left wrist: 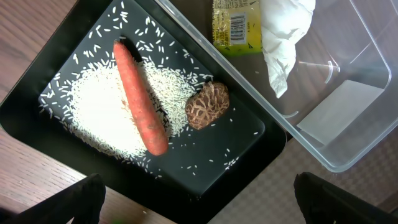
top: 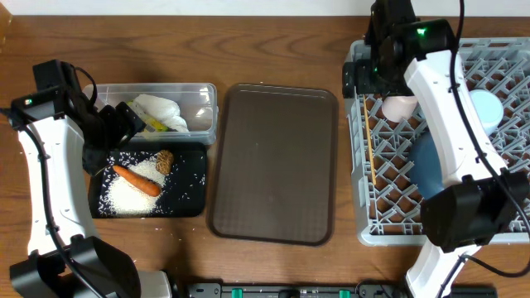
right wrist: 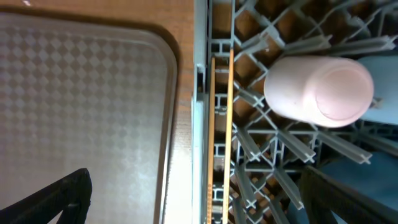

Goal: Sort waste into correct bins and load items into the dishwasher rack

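Overhead: left gripper (top: 122, 124) above black tray (top: 147, 214) and clear tub (top: 209, 116); right gripper (top: 364, 79) over rack (top: 497, 62) edge.
Left wrist: jaws apart, empty; carrot (left wrist: 140, 99) lies in black tray.
Right wrist: jaws apart, empty; chopsticks (right wrist: 221, 137) lie in rack beside pink cup (right wrist: 317, 90). Recommend lifting straight, clear of pegs.

Far left on the bench (top: 273, 41): tub (top: 203, 116) holding napkin (top: 161, 110) and wrapper (left wrist: 235, 25). Just near of it: shallow tray (top: 189, 207) with carrot (top: 137, 180) lying on rice (top: 128, 197), seedy lump (top: 164, 161) just right of the carrot. Middle: serving tray (top: 277, 165). Right: rack (top: 513, 62), with chopsticks (top: 370, 149) along its left edge and a cup (top: 399, 106) just right of them.
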